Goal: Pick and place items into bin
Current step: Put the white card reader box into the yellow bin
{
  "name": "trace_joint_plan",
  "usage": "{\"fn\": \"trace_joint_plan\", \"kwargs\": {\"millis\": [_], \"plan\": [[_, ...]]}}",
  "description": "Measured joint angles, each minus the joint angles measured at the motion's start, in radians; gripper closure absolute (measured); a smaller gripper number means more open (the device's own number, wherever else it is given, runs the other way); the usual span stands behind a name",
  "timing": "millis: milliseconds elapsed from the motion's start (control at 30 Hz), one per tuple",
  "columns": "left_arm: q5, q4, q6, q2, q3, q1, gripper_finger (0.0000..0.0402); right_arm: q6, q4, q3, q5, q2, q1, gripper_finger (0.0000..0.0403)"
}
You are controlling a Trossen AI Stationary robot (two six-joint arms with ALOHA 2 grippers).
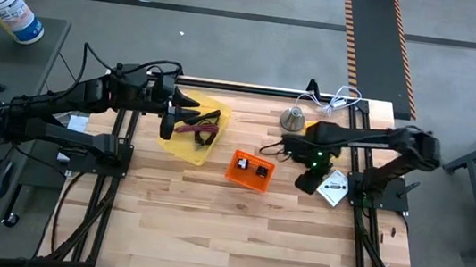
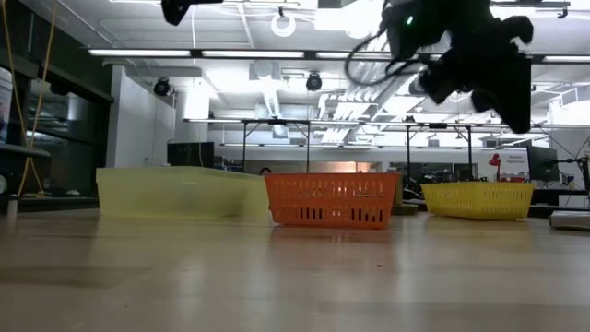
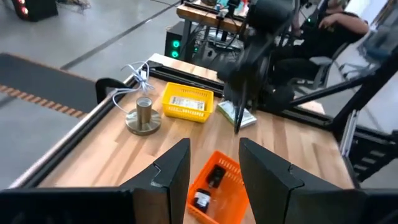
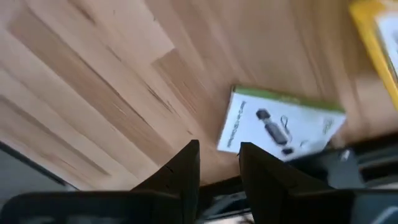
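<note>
The right gripper (image 1: 308, 183), fingers parted and holding nothing, hangs right of centre in the high view, just beside a white boxed card (image 1: 333, 188) on the table (image 1: 236, 232). Left of it sits the orange bin (image 1: 249, 170) with two small black items. The silver bell (image 1: 293, 118) stands above. The left gripper (image 1: 167, 129), also open, hovers over the yellow tray (image 1: 192, 128).

Pale wood table (image 1: 253, 234) — orange plastic mesh basket (image 1: 248, 171), metal bell (image 1: 293, 118)
</note>
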Motion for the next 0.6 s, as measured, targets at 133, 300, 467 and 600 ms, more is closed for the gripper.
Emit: {"fn": "trace_joint_plan", "kwargs": {"millis": [133, 300, 467, 600], "plan": [[0.0, 0.0, -0.076, 0.0, 0.0, 0.0, 0.0277, -0.234, -0.025, 0.0, 0.013, 0.098, -0.002, 0.0299], [-0.001, 0.0, -0.117, 0.0, 0.0, 0.0, 0.0277, -0.434, -0.037, 0.0, 0.078, 0.175, -0.014, 0.0296], [-0.003, 0.0, -0.148, 0.0, 0.0, 0.0, 0.0277, -0.47, 0.013, 0.0, 0.079, 0.224, -0.042, 0.026], [-0.004, -0.001, -0.151, 0.0, 0.0, 0.0, 0.0277, -0.492, 0.008, 0.0, 0.062, 0.254, -0.053, 0.0223]]}}
